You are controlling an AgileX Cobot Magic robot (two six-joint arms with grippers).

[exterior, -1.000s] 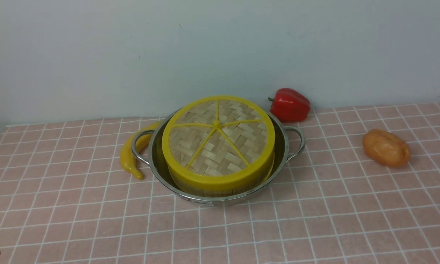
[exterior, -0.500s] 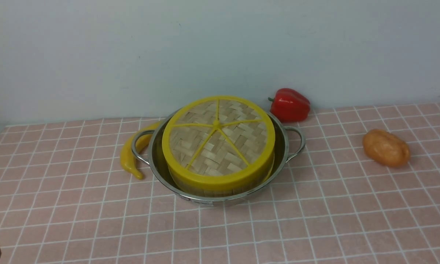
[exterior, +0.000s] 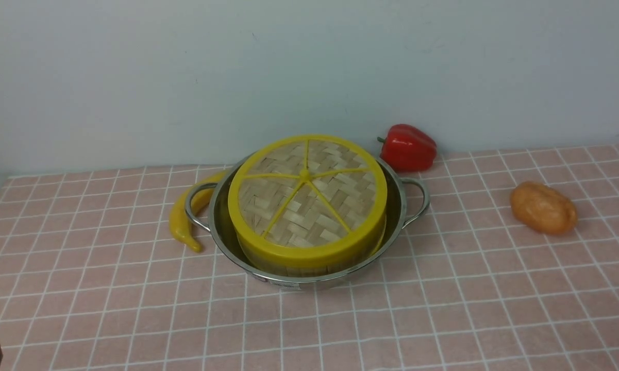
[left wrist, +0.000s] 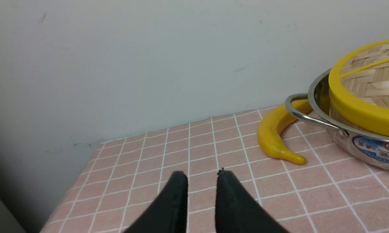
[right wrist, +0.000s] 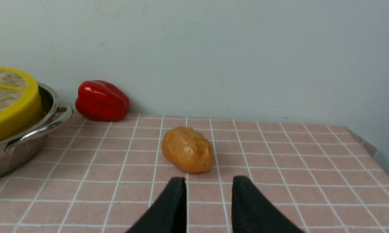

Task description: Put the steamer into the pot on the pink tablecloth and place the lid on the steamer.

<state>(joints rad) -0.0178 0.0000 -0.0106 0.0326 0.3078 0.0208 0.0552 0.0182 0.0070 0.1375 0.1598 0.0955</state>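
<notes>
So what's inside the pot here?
The steamer sits inside the pot, with the lid on top. The lid covers the steamer's contents, so they can't be seen.

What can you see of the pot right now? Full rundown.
The pot is wide, shallow, shiny stainless steel, with a loop handle on each side and a blue label on its outer wall. It stands upright on the pink tablecloth. The steamer sits inside it, capped by the lid, leaving a gap to the pot's wall. A yellow banana curves under its left handle; contact is unclear. No gripper touches it.
</notes>
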